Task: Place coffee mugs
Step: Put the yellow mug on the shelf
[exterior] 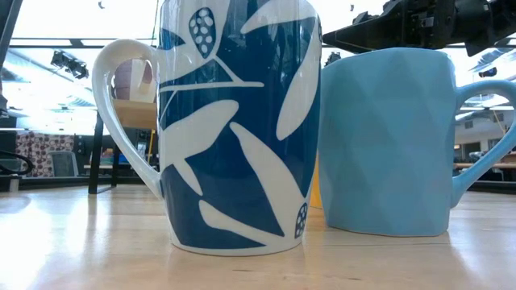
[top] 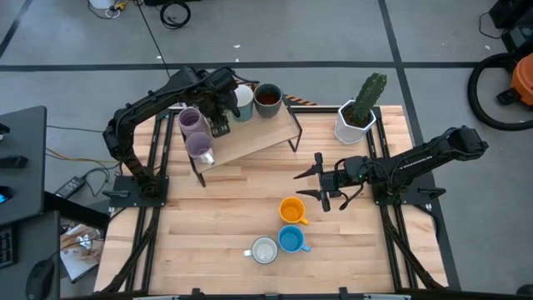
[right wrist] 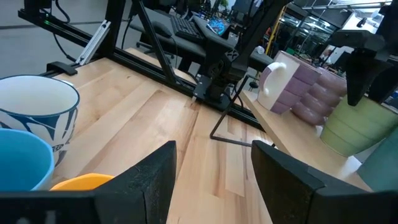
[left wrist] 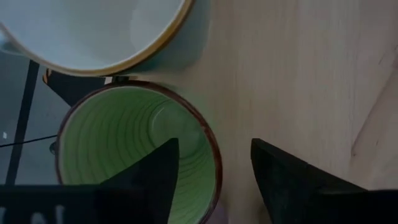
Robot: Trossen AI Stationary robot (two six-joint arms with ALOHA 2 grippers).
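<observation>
The green mug (left wrist: 140, 152) is standing upright on the raised wooden shelf (top: 258, 137) in the upper centre of the high view, packed beside two purple mugs (top: 193, 133), a teal mug (top: 243, 102) and a dark green mug (top: 268, 98) so the row uses little space. The left gripper (top: 218, 117) is hovering over it with fingers apart, one over the rim, apparently letting go. Three mugs are waiting on the table (top: 208, 217) at lower centre: orange (top: 291, 210), light blue (top: 291, 241) and blue-and-white leaf-patterned (top: 264, 250). The right gripper (top: 323, 185) is hanging open near the orange mug, positioned for the next pick.
</observation>
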